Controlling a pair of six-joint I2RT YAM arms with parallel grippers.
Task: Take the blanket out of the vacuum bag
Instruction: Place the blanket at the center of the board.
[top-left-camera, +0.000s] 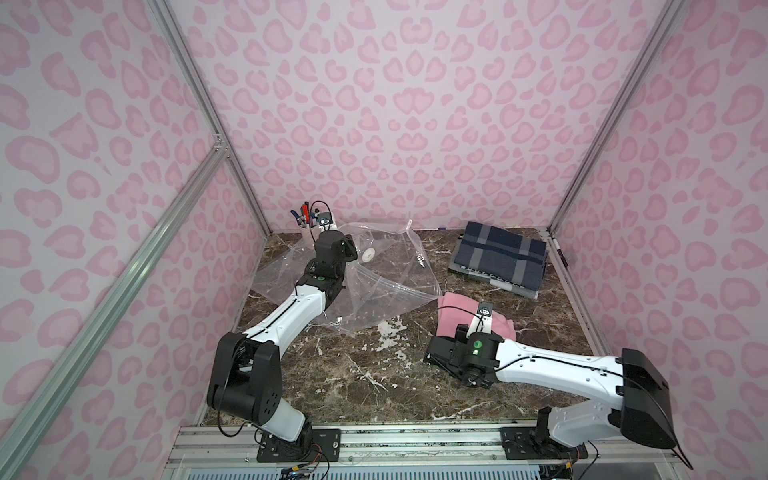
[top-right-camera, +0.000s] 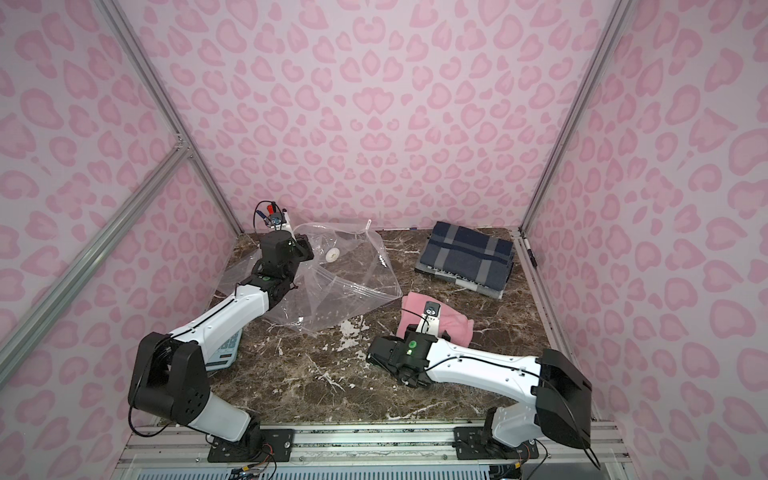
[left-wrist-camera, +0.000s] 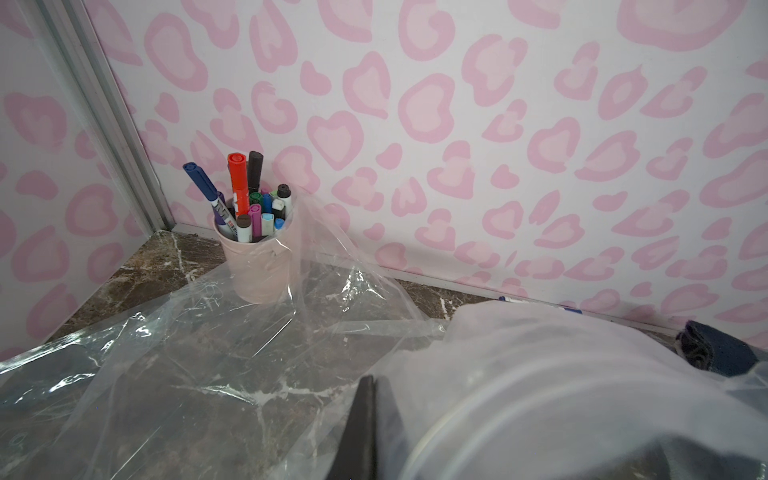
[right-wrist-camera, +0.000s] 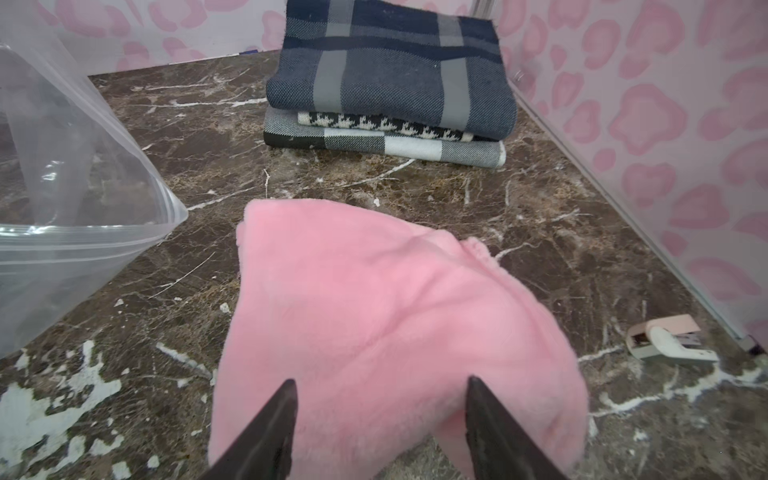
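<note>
Left gripper: shut tight on a fold of the vacuum bag, lifting that part off the table.
Vacuum bag: clear and seemingly empty. It spreads below and ahead of the left gripper, its zip mouth turned toward the right gripper.
Blanket: pink, fully out of the bag, lying directly under the right gripper.
Right gripper: jaws well apart, a tip on either side of a blanket hump, gripping nothing.
Risk: a rising tip could snag the fleece and drag the blanket along. A tug on the bag could tip the pen cup, which the plastic touches.
Surface: dark marble-look table with chipped white patches.
Room: pink leopard-print walls close by. A folded plaid stack lies beyond the right gripper.
</note>
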